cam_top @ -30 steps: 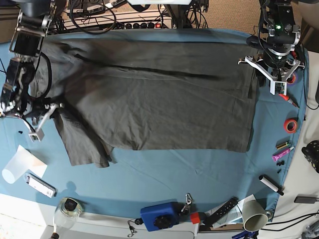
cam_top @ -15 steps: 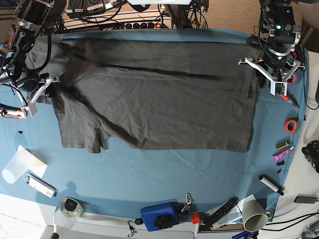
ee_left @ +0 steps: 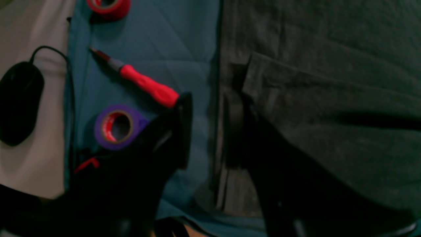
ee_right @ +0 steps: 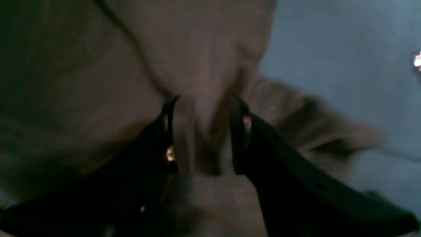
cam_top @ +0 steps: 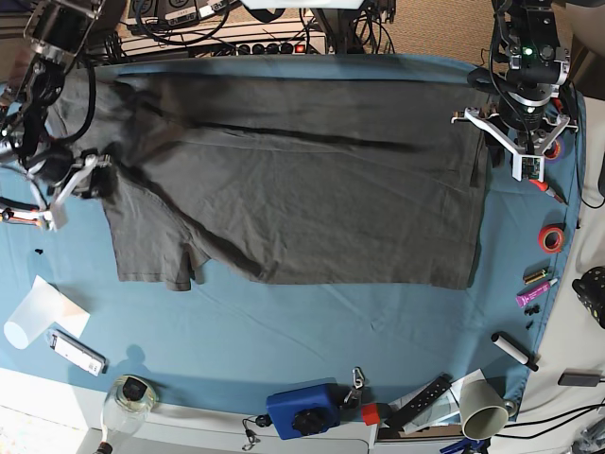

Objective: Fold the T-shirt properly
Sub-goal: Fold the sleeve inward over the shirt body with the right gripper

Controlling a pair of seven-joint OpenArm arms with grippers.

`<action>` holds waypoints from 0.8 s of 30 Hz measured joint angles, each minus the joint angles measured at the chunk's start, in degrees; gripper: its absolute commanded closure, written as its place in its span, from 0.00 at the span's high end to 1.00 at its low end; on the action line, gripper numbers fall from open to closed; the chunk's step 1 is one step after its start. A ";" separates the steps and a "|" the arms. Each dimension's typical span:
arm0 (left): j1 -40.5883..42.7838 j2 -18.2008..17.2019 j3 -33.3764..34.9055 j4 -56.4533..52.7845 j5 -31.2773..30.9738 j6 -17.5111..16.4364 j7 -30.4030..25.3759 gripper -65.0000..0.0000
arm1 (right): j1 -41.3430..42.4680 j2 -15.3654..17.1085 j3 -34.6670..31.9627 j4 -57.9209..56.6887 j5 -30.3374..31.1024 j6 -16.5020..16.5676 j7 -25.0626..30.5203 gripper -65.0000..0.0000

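T-shirt (cam_top: 293, 189): dark grey, spread wide across the upper half of the base view on the blue-covered surface (cam_top: 312, 322). Long dark crease along the upper part; one sleeve hanging toward lower left of the frame, hem edge at the right.

Right pincer (cam_top: 83, 178): at the left edge of the base view, at the shirt's left border. In the right wrist view (ee_right: 200, 131), both black fingers (ee_right: 161, 138) above the grey fabric (ee_right: 204, 65); no cloth held in the gap, fingers part open. View blurred; blue cover visible at the upper right of that frame.

Left pincer (cam_top: 515, 142): at the upper right of the base view, beside the shirt's right hem. In the left wrist view (ee_left: 205, 128), fingers (ee_left: 182, 128) apart with a moderate gap, nothing between them. One finger over the blue cover, the other over the shirt edge (ee_left: 312, 82); hem running below the gap. No contact with the fabric.

Nearby, left wrist view: red-handled screwdriver (ee_left: 141, 82) just beside the left finger, purple tape roll (ee_left: 116, 126) below it, red tape roll (ee_left: 108, 5) at the top edge, black mouse (ee_left: 18, 102) at far left.

Lower edge, base view: blue box (cam_top: 302, 410), paper cup (cam_top: 482, 407), black marker (cam_top: 513, 350).
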 measured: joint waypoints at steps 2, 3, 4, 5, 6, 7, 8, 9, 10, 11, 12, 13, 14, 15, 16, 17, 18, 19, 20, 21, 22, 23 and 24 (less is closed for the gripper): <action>0.00 0.02 0.00 0.00 0.00 0.00 0.00 0.26 | 2.05 0.07 0.11 0.02 -3.65 -2.93 4.37 0.28; 0.00 0.02 0.00 0.00 0.00 0.00 0.00 0.26 | 3.26 0.13 0.17 0.00 -5.07 -3.43 4.96 0.29; 0.00 0.02 0.00 0.00 0.00 0.00 0.00 0.26 | 4.28 0.24 0.15 -0.04 -6.19 -3.45 4.92 0.30; 0.00 0.00 0.00 0.00 0.00 0.00 0.00 0.26 | 5.18 0.24 0.20 -0.28 -6.36 -3.45 4.96 0.33; 0.02 0.02 0.00 0.00 0.00 0.00 0.00 0.26 | 5.86 0.26 0.17 -0.96 -6.32 -3.41 5.05 0.38; 0.07 0.02 0.00 0.00 0.00 0.00 0.00 0.26 | 6.29 0.31 0.15 -2.14 -6.23 -3.19 5.25 0.43; 0.17 0.02 0.00 0.00 0.00 0.00 0.00 0.26 | 6.75 0.22 0.17 -3.91 -6.45 -2.86 6.08 0.45; 0.31 0.00 0.00 0.00 0.04 0.00 0.00 0.26 | 7.26 0.20 0.11 -6.01 -6.95 -2.75 7.45 0.45; 0.44 0.00 0.00 0.00 0.02 0.00 0.00 0.26 | 7.98 0.13 0.13 -8.15 -7.23 -2.78 8.63 0.45; 0.44 0.02 0.00 0.00 0.00 0.00 0.02 0.26 | 8.96 0.07 0.20 -10.16 -7.39 -2.91 9.40 0.45; 0.44 0.02 0.00 0.00 0.00 0.00 0.00 0.26 | 10.36 0.02 0.24 -12.17 -7.39 -2.95 9.97 0.45; 0.42 0.02 0.00 0.00 0.02 0.00 0.00 0.26 | 11.96 0.04 0.26 -14.16 -7.45 -2.89 10.36 0.45; 0.37 0.00 0.00 0.00 0.04 0.00 0.00 0.26 | 13.77 0.04 0.24 -16.02 -7.34 -2.95 11.02 0.45; 0.42 0.00 0.00 0.00 0.02 0.00 0.00 0.26 | 15.56 0.04 0.24 -17.84 -7.17 -2.95 11.65 0.45; 0.42 0.00 0.00 0.00 0.02 0.00 0.00 0.26 | 17.33 0.07 0.24 -19.69 -6.97 -2.97 12.04 0.45; 0.44 0.00 0.00 0.00 0.02 0.00 0.00 0.26 | 19.10 0.07 0.31 -21.75 -6.95 -2.93 12.31 0.45; 0.44 0.00 0.00 0.00 0.04 0.00 0.00 0.26 | 20.81 0.07 0.37 -24.13 -7.10 -2.58 12.74 0.45; 0.39 -0.02 0.02 0.00 0.07 0.00 0.00 0.26 | 22.47 0.09 0.35 -26.71 -7.82 -2.12 13.40 0.45; 0.33 0.00 0.02 0.00 0.02 0.00 -0.02 0.26 | 24.17 0.11 0.20 -29.75 -8.68 -1.88 14.16 0.45; 0.31 -0.02 0.02 0.00 0.02 0.00 -0.02 0.26 | 25.92 0.15 -0.20 -33.05 -9.86 -1.55 14.86 0.45; 0.37 0.00 0.02 0.00 0.07 0.00 -0.02 0.26 | 27.61 0.28 -0.70 -36.41 -11.43 -1.25 15.04 0.45; 0.37 0.00 0.02 0.00 0.04 0.00 0.00 0.26 | 29.18 0.24 -1.33 -39.69 -12.52 -0.63 15.32 0.45; 0.42 0.00 0.02 0.00 0.02 0.00 0.00 0.26 | 30.47 0.22 -2.08 -42.69 -12.90 0.26 15.87 0.45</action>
